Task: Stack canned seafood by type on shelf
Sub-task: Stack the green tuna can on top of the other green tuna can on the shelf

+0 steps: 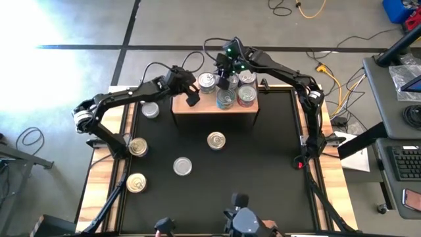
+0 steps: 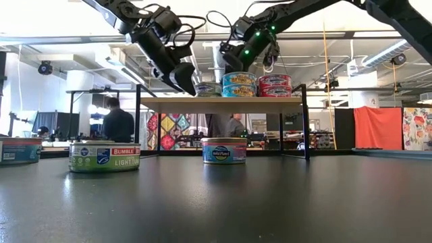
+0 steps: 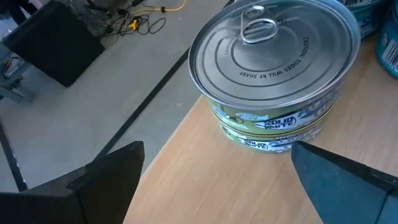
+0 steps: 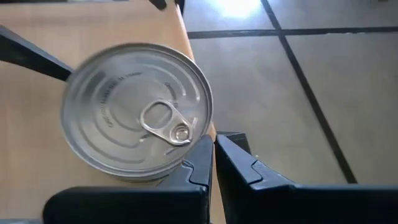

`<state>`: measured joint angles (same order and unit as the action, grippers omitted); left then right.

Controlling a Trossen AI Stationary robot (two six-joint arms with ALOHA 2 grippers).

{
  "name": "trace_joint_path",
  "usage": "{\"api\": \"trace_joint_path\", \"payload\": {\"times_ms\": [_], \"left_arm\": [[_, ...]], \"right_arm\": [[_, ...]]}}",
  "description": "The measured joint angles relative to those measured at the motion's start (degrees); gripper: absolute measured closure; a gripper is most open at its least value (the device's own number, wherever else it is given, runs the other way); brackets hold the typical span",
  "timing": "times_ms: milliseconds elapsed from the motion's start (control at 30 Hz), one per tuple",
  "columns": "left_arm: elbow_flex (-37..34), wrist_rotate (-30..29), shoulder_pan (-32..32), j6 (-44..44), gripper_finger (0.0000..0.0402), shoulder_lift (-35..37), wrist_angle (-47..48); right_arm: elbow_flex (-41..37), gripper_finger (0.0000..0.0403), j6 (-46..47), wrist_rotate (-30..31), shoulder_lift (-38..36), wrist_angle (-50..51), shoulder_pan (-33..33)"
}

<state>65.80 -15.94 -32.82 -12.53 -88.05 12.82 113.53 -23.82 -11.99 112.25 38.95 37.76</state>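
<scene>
Bright window glare, blurred lid (image 4: 137, 112)

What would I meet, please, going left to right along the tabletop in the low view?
A can cut by the edge → the green Bumble Bee can → the blue Wild Planet can → the shelf's right leg.

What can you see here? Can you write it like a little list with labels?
Shelf: light-wood shelf at the table's far edge
Cans on shelf: several, some stacked in twos
Cans on table: five loose cans, one nearest the shelf
Left claw: left claw open, above the shelf's left end, holding nothing
Right claw: right claw shut, over the shelf cans, holding nothing
</scene>
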Motion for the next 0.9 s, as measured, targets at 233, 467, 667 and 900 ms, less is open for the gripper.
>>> {"api": "trace_joint_path", "payload": {"times_ms": [233,467,667,900], "left_arm": [[-1.1,0.0,0.0,-0.5,0.0012,-0.2,-1.6],[-3.5,0.0,0.0,-1.6,0.0012,-0.3,-6.8],[-3.9,0.3,-0.1,-1.6,0.0012,-1.9,-8.9],[-3.9,1.1,0.6,-1.7,0.0012,-4.0,-10.6]], "right_arm": [[1.4,0.039,0.2,-6.1,-0.1,2.8,-0.2],[0.8,0.039,-2.4,-15.8,0.0,2.6,-1.4],[0.6,0.039,-3.0,-16.1,1.5,0.7,-2.6],[0.6,0.039,-2.8,-15.0,3.0,-2.6,-2.9]]}}
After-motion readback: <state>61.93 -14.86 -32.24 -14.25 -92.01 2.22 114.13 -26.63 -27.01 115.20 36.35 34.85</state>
